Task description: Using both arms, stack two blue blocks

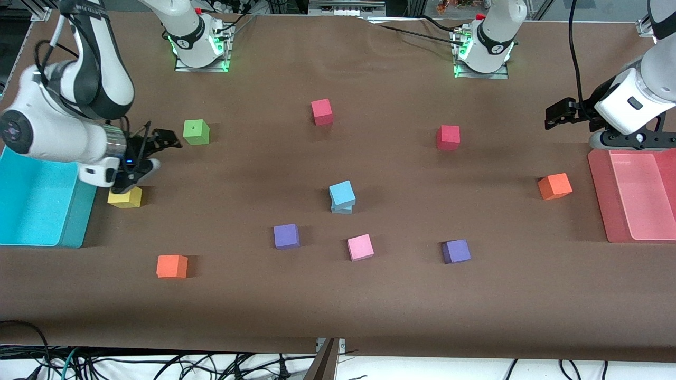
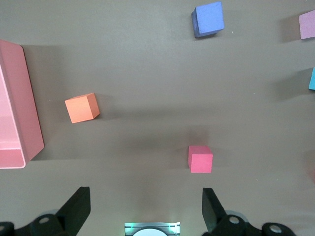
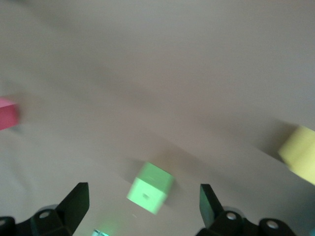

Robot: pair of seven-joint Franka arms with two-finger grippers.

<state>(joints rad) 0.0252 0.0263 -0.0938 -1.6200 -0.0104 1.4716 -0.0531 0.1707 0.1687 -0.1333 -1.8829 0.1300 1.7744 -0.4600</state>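
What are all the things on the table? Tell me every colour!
Blue blocks: 2, sky-blue, stacked mid-table.
Purple cubes: 2, nearer the camera than the stack.
Pink cube: 1, between the purple ones.
Orange cubes: 2, one toward each end.
Red cubes: 2, nearer the bases.
Green cube: 1.
Yellow cube: 1, beside the turquoise bin.
Pink tray: 1, left arm's end.
Left gripper: open, empty.
Right gripper: open, empty.

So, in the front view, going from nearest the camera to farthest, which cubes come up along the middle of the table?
Pink cube → stacked blue blocks → red cube.
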